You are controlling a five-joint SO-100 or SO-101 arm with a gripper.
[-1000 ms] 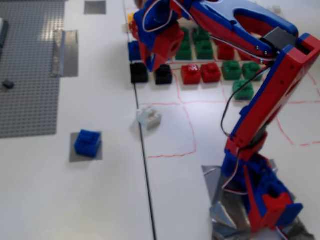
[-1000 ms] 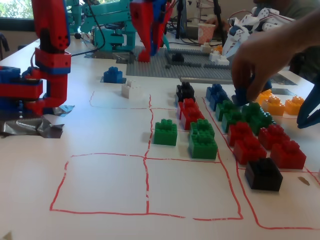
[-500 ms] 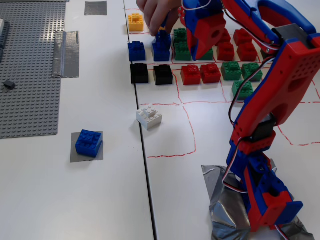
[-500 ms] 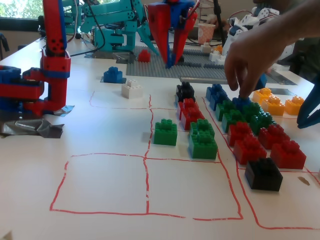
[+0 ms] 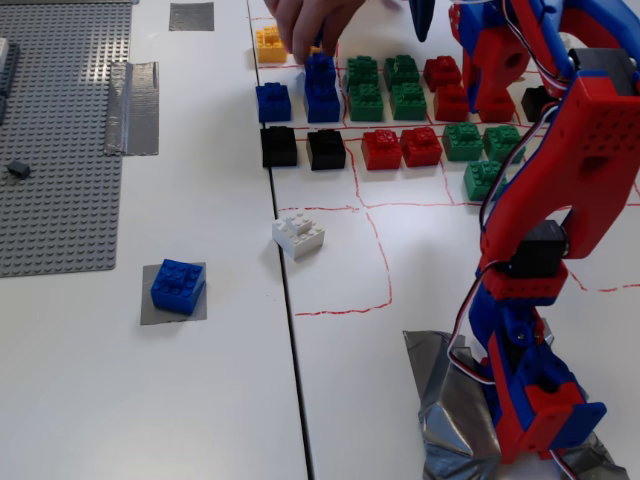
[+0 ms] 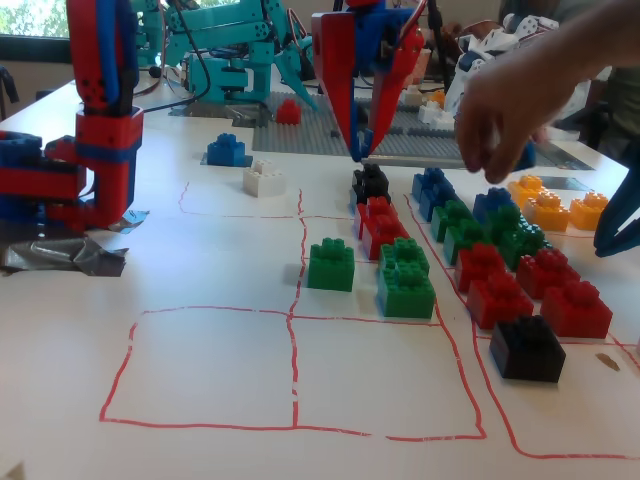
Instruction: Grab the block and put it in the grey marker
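Your claw (image 6: 360, 150) swung farther right across the bricks, fingers slightly spread and empty, well apart from the block (image 5: 178, 285) resting on the marker (image 5: 149, 306).

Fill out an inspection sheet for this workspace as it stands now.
Surface: white table with red-drawn squares.
Job's things: blue block sits on the grey marker.
Clutter: white brick; rows of blue, black, red, green and orange bricks; grey baseplate; a person's hand over the bricks.
Gripper: gripper points down above the red bricks, holding nothing; whether open or shut unclear.
Cables: wires run along the arm.
Surroundings: a teal arm behind the table.
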